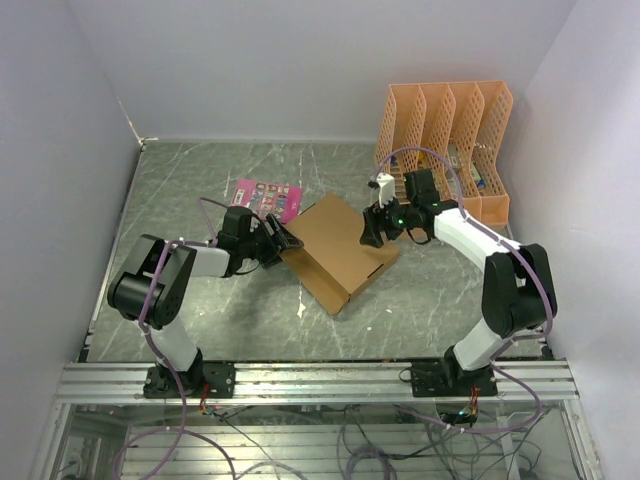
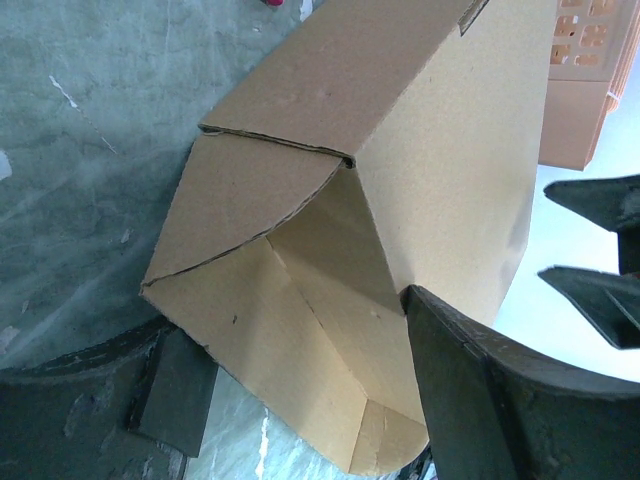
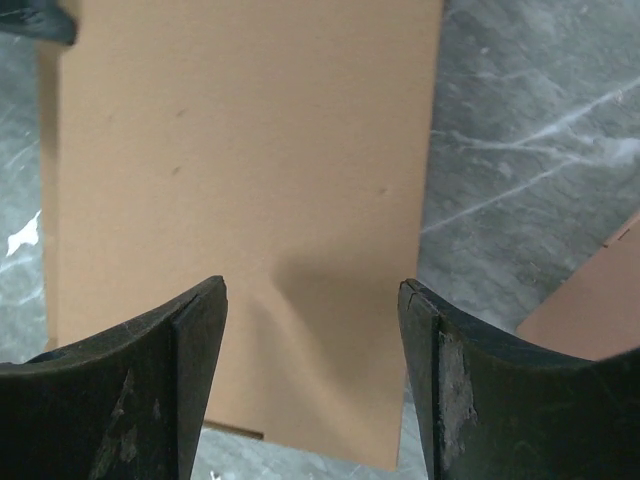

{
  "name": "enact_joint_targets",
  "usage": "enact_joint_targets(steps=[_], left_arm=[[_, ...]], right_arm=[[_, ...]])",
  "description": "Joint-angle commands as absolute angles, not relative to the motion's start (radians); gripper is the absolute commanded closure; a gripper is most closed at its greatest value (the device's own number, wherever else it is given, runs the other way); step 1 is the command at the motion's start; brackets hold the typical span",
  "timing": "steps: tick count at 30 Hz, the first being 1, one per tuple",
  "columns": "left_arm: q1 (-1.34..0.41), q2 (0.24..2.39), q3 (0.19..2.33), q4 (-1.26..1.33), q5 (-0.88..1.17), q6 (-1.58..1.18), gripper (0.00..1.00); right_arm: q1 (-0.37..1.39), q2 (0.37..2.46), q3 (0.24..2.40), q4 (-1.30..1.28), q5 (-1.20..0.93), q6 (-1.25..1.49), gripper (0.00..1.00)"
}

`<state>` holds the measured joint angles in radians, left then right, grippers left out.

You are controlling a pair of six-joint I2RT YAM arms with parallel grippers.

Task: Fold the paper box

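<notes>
While the paper box [image 1: 338,250] lies half-formed at the middle of the bench [image 1: 200,170], with its left end gaping, the left pincer [image 2: 285,320] is released, its fingers straddling the rounded end flaps there. The right pincer [image 3: 310,290], likewise released, sits over the flat top panel towards the box's upper right; whether it touches the panel is unclear. The step in hand looks like closing that end. Next, I judge, the left should push the flaps inward while the right steadies the panel.
</notes>
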<state>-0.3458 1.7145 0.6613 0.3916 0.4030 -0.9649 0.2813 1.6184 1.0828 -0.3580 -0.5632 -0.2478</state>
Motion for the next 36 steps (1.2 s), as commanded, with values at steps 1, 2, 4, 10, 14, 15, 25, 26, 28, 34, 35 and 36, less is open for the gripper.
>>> enact_joint_targets(steps=[1, 2, 4, 10, 14, 15, 25, 26, 28, 34, 35, 36], left_arm=[[-0.332, 1.760, 0.637, 0.220, 0.300, -0.888, 0.20], [-0.331, 1.759, 0.635, 0.221, 0.302, -0.888, 0.20], [-0.331, 1.752, 0.633, 0.217, 0.304, -0.888, 0.19], [-0.331, 1.719, 0.611, 0.225, 0.305, -0.891, 0.15], [-0.331, 1.699, 0.600, 0.220, 0.300, -0.894, 0.12], [-0.331, 1.693, 0.596, 0.218, 0.298, -0.895, 0.10], [-0.323, 1.627, 0.550, 0.214, 0.295, -0.897, 0.02], [-0.321, 1.609, 0.534, 0.215, 0.296, -0.896, 0.02], [-0.321, 1.539, 0.483, 0.219, 0.293, -0.894, 0.02], [-0.361, 1.146, 0.390, 0.114, 0.282, -0.821, 0.04], [-0.395, 1.068, 0.393, 0.085, 0.258, -0.790, 0.04], [-0.450, 1.002, 0.397, 0.063, 0.223, -0.756, 0.04]], right_arm=[[0.282, 1.671, 1.124, -0.292, -0.454, -0.134, 0.32], [0.282, 1.683, 1.134, -0.299, -0.447, -0.129, 0.33], [0.281, 1.703, 1.142, -0.304, -0.448, -0.122, 0.34], [0.282, 1.728, 1.140, -0.297, -0.453, -0.108, 0.36], [0.282, 1.730, 1.129, -0.286, -0.456, -0.098, 0.38], [0.282, 1.729, 1.129, -0.285, -0.456, -0.097, 0.38], [0.282, 1.735, 1.123, -0.281, -0.462, -0.083, 0.40], [0.282, 1.733, 1.121, -0.279, -0.462, -0.082, 0.40], [0.282, 1.732, 1.116, -0.278, -0.463, -0.080, 0.40], [0.284, 1.724, 1.106, -0.267, -0.468, -0.072, 0.40], [0.284, 1.724, 1.106, -0.266, -0.471, -0.071, 0.40], [0.283, 1.723, 1.106, -0.264, -0.473, -0.069, 0.40]])
